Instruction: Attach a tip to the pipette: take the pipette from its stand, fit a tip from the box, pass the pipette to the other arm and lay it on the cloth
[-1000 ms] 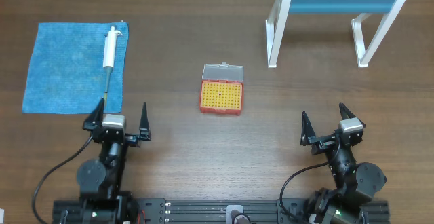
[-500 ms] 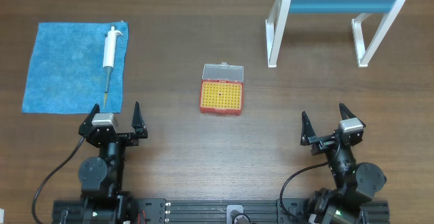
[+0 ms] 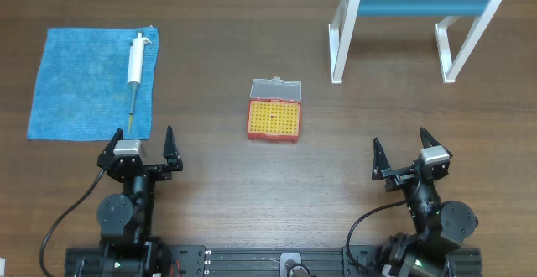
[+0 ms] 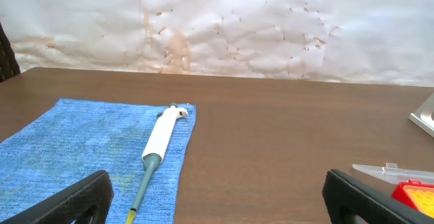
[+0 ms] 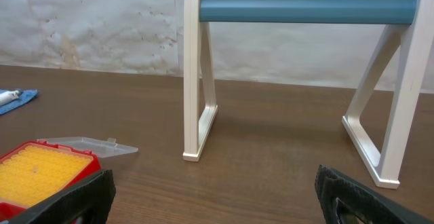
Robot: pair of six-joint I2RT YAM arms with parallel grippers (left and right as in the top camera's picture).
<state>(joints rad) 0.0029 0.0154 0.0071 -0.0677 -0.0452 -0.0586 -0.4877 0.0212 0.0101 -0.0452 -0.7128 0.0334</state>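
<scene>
Wooden tabletop (image 3: pixel 336 151) bore the cloth (image 3: pixel 75 84) and pipette (image 3: pixel 134 63). Pipette was judged light, stiff, its tip fragile; grasp the white body. Left gripper (image 3: pixel 141 134) and right gripper (image 3: pixel 400 138) were open, empty.

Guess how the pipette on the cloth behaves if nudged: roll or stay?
Likely stays put: the pipette has a hooked finger rest at its wide end that should stop rolling, and the cloth looks grippy. Its thin tip probably bends or dislodges if pushed there.

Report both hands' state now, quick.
Left hand: open, holding nothing.
Right hand: open, holding nothing.
</scene>
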